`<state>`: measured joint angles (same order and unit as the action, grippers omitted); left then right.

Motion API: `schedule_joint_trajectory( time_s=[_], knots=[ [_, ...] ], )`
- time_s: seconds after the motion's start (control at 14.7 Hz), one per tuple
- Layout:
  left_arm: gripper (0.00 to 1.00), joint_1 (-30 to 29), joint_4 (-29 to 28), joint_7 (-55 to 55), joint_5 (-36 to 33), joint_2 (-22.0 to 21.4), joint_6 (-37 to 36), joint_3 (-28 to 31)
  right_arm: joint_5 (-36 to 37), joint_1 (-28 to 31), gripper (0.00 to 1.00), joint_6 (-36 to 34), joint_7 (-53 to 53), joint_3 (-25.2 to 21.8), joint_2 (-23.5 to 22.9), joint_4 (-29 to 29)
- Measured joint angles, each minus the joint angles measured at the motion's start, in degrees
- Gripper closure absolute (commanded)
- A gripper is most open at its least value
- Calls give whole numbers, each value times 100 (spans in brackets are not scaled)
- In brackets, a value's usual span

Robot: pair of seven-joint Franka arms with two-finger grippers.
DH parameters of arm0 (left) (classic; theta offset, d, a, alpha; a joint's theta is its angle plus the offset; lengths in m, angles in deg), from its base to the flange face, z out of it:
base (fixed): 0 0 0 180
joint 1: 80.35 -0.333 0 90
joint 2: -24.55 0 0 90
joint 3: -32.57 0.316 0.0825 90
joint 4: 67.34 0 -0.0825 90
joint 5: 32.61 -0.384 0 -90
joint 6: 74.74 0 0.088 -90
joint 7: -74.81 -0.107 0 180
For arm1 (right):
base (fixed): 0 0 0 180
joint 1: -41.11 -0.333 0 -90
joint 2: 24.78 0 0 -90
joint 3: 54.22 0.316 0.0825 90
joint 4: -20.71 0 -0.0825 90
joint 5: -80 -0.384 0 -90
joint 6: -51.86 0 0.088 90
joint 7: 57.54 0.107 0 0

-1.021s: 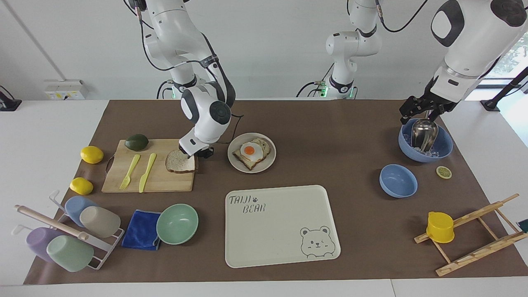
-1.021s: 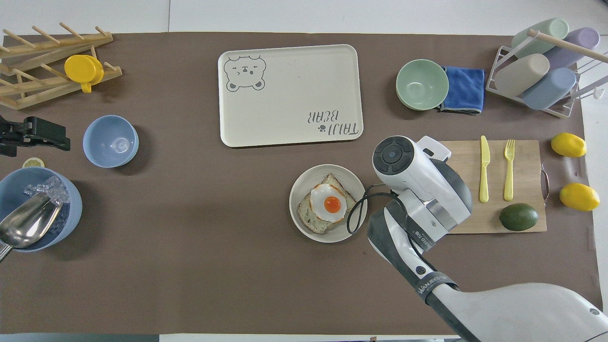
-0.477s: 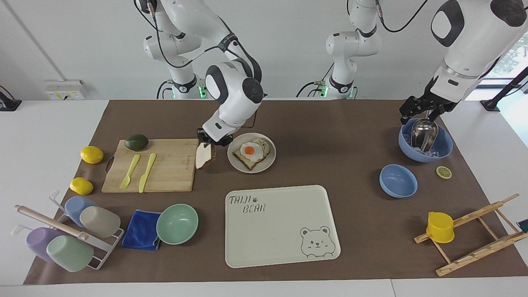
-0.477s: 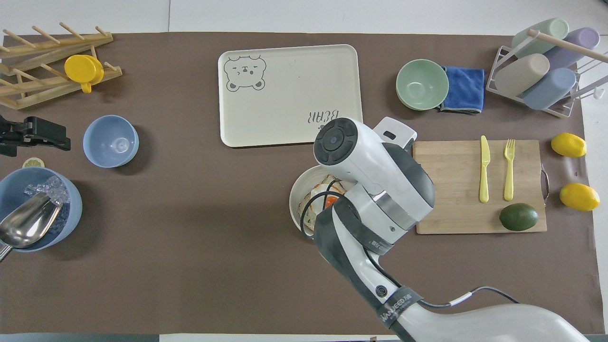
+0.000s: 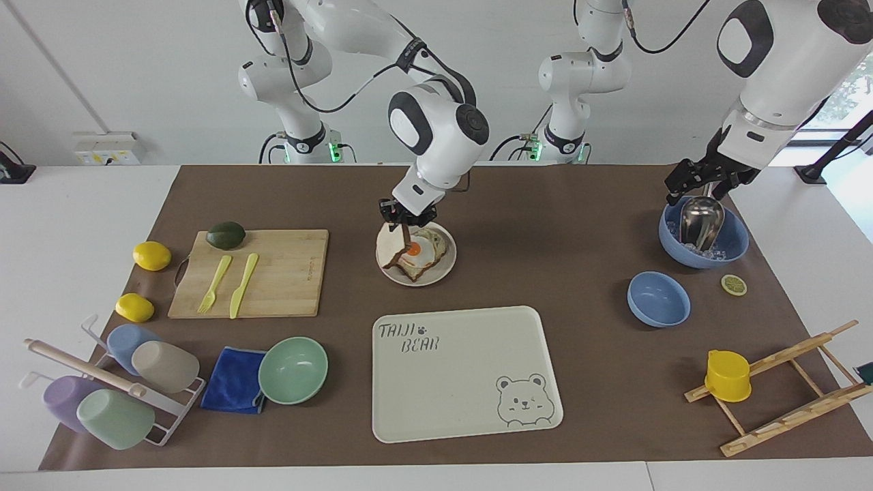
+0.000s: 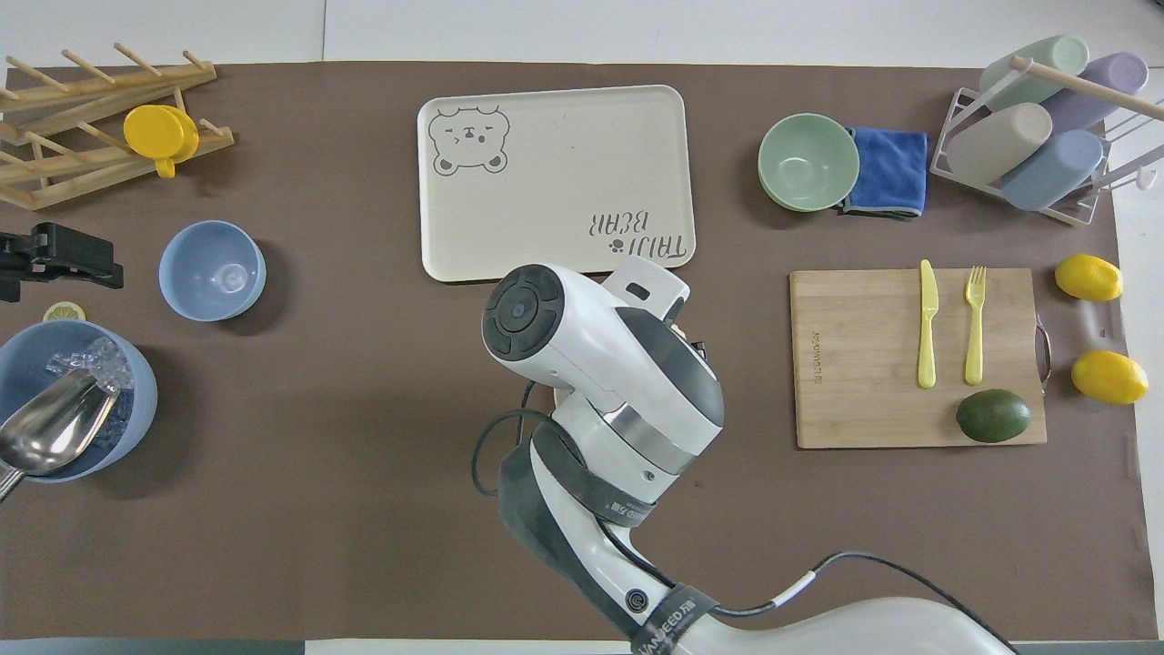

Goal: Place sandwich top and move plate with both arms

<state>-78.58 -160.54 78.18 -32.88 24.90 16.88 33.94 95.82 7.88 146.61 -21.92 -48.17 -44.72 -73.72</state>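
Facing view: the right gripper (image 5: 407,219) is clamped on the top edge of the bread (image 5: 391,247), which hangs on edge over the plate (image 5: 445,267) beside the egg toast (image 5: 421,256). The left gripper (image 5: 702,183), jaws spread, waits over the ice bowl (image 5: 735,249).

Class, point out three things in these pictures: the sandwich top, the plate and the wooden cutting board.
sandwich top (image 5: 391,249): facing view, on its pale face, hanging tilted from the right gripper (image 5: 407,219).
plate (image 5: 447,263): facing view, on its bare rim.
wooden cutting board (image 6: 864,364): overhead view, on its bare middle.
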Motion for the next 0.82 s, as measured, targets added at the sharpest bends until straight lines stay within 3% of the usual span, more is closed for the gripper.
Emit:
schedule_joint_trajectory(
  time_s=[0.34,0.68,0.82],
  knots=[
    [0,-4,0,0,0,0,0,18,-161,52,100,804,301,-2,42,-512],
    [0,-32,0,8,0,0,0,24,-558,54,100,1217,703,-3,85,-642],
    [0,-78,0,8,0,0,2,24,-668,51,65,1315,792,-3,85,-664]
  ],
)
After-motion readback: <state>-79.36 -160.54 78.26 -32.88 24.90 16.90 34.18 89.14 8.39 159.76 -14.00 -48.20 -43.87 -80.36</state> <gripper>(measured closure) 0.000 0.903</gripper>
